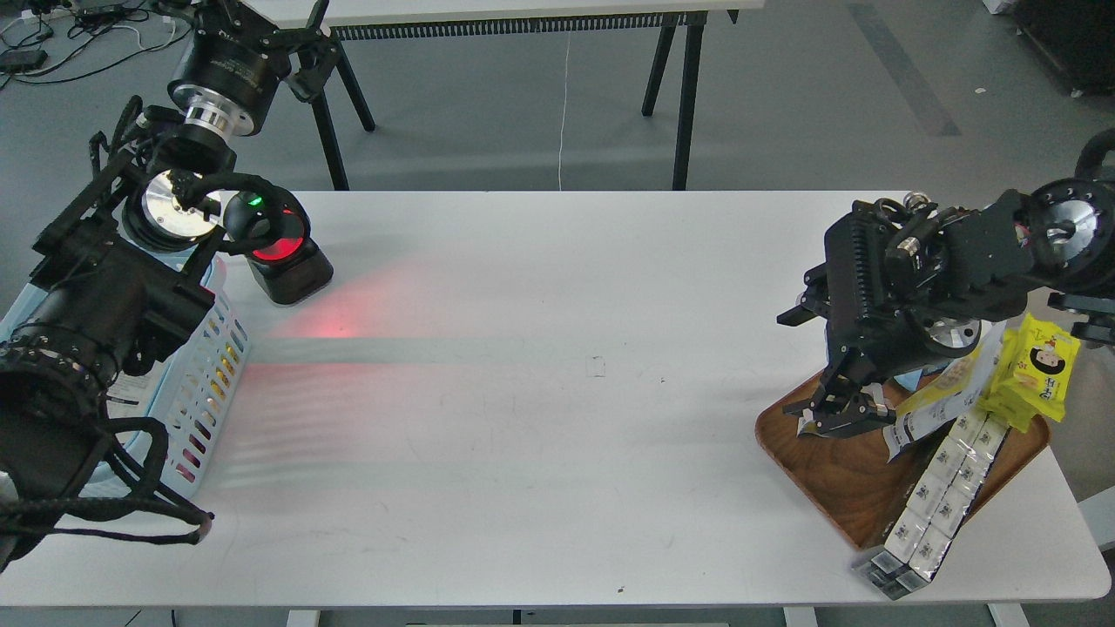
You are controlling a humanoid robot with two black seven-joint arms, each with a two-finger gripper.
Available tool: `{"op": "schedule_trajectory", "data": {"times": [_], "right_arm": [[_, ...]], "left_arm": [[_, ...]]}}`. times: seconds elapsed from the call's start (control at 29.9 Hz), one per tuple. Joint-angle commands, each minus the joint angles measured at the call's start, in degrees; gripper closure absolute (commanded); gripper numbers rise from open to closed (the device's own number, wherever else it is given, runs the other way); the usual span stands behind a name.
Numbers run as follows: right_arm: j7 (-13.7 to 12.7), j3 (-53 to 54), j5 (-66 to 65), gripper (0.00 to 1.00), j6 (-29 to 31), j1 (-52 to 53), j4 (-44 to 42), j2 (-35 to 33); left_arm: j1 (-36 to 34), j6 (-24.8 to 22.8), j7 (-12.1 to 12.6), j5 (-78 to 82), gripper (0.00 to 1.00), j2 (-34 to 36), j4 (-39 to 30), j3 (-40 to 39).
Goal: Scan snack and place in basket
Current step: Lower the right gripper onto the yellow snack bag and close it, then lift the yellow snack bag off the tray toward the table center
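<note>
While the right jaws (838, 416) are reaching down onto the wooden tray (832, 470), their fingers are pointing at a small pale pouch corner lying under them, and it is too dark there to tell whether they are parted or already pinching it. That scrap is probably the snack (808, 429), mostly hidden by the fingers, lying flat at the tray's left edge. Just right of it, a longer pouch (945, 392) is leaning against the arm, with a bright yellow pack (1041, 370) and a long wrapped row of small boxes (945, 492) beyond.

Judging by its look, the snack is light, thin and crinkly, with slick film that is likely to slide; pinching a sealed edge seems safer than squeezing the filled middle, which could crush the contents.

Across the worktop (557, 366), the scanner (279, 252) is glowing red, and the basket (218, 348) is sitting under the left arm, whose jaws (300, 52) are too dark to read.
</note>
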Motion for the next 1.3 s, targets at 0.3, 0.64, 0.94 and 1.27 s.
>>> {"op": "schedule_trajectory", "data": {"times": [0.3,0.64,0.94,1.27], "right_arm": [[0.0,-2.9,-0.2,0.16,0.0,-4.7,-6.3,-2.0],[0.0,-2.3,-0.2,0.37,0.0,-7.7,-12.5,-1.6],[0.0,-2.3,-0.2,0.58,0.0,-7.7,-13.2,-1.2],[0.0,-2.2,-0.2,0.92,0.0,-7.7,-13.9,-0.6]], "left_arm": [[0.2,0.0,-0.1,0.2,0.00,-0.6,0.0,0.1],[0.1,0.0,-0.1,0.2,0.00,-0.4,0.0,0.1],[0.0,0.0,-0.1,0.2,0.00,-0.1,0.0,0.1],[-0.1,0.0,-0.1,0.2,0.00,-0.1,0.1,0.1]]}}
